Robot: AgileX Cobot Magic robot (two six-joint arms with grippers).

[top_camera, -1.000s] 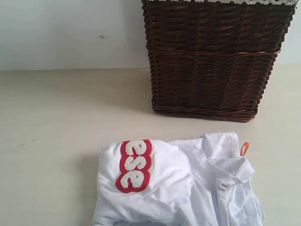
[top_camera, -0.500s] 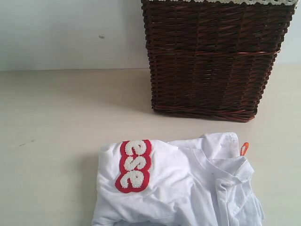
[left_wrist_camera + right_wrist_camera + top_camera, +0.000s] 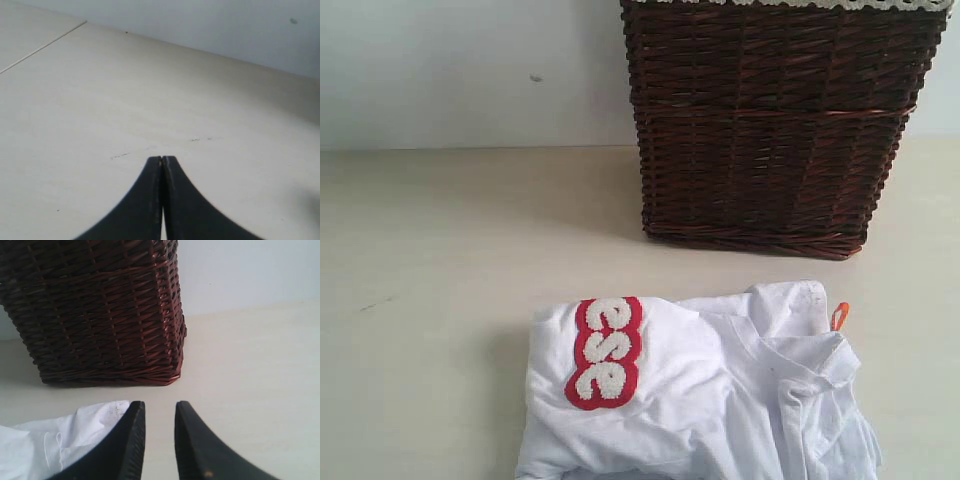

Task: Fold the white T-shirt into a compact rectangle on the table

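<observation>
The white T-shirt (image 3: 720,400) lay crumpled on the table (image 3: 440,250), just in front of the dark wicker basket (image 3: 770,130). Its red-outlined letters (image 3: 605,350) faced up, and an orange tag (image 3: 839,316) showed at its far edge. The left gripper (image 3: 162,159) was clenched, its 2 tips pressed together over bare table. The right gripper (image 3: 159,407) was released, with a narrow gap and nothing held, beside the shirt's edge and pointing toward the basket.
</observation>
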